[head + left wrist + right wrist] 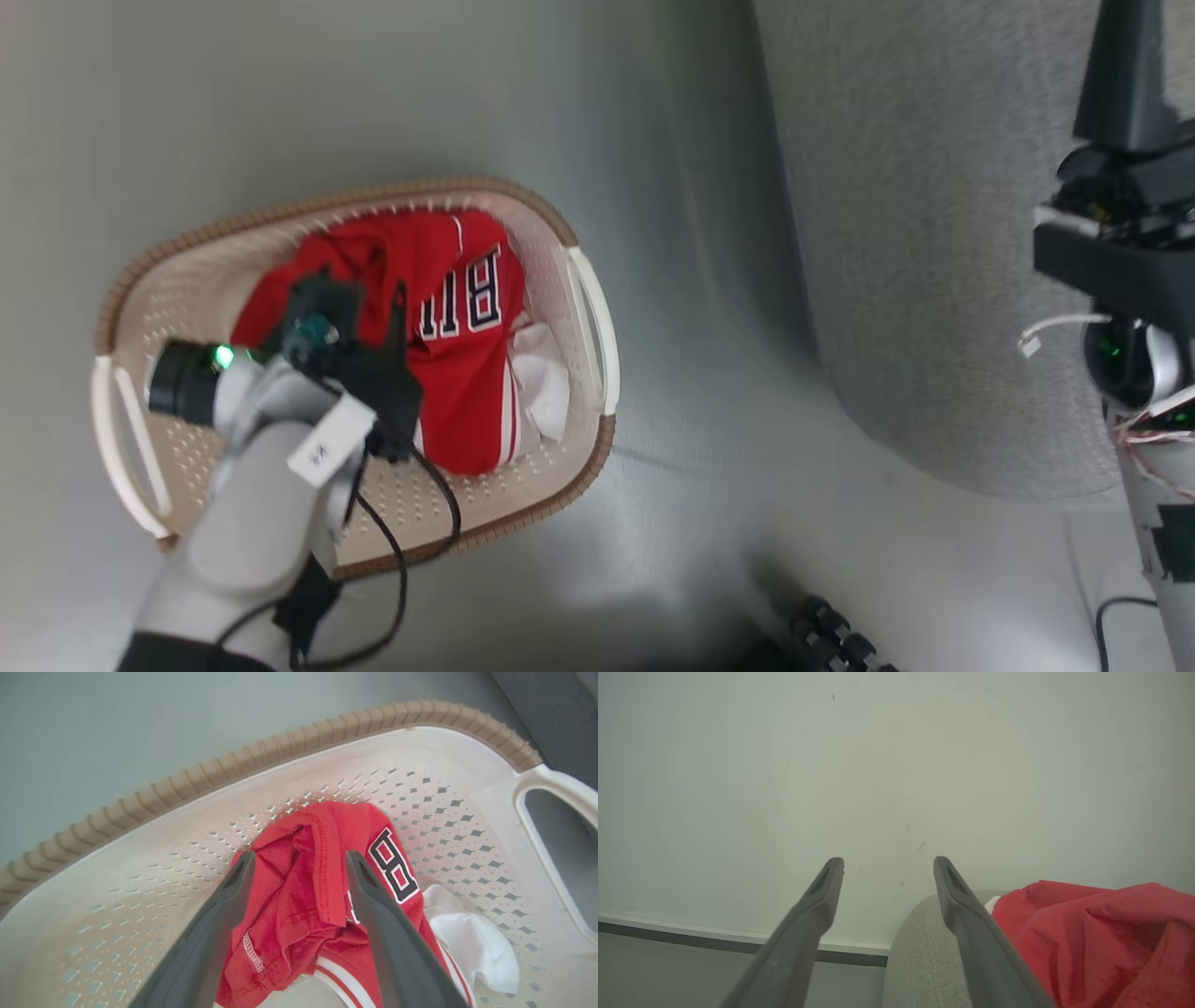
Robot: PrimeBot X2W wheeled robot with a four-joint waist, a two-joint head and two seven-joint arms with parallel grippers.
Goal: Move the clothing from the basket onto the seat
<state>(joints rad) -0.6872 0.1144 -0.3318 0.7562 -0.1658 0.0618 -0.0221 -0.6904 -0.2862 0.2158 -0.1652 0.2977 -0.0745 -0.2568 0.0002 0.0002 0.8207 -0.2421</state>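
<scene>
We see a rounded pale-grey forearm, a white tag at its one o'clock, black cables looping at four o'clock, a green light at twelve, and long, dark, tapering fingers.

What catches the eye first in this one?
The red jersey heaped in the basket, with the left hand open over it, fingers either side of a fold. Next, a second red garment lying on the grey sofa, beside the open right hand.
</scene>
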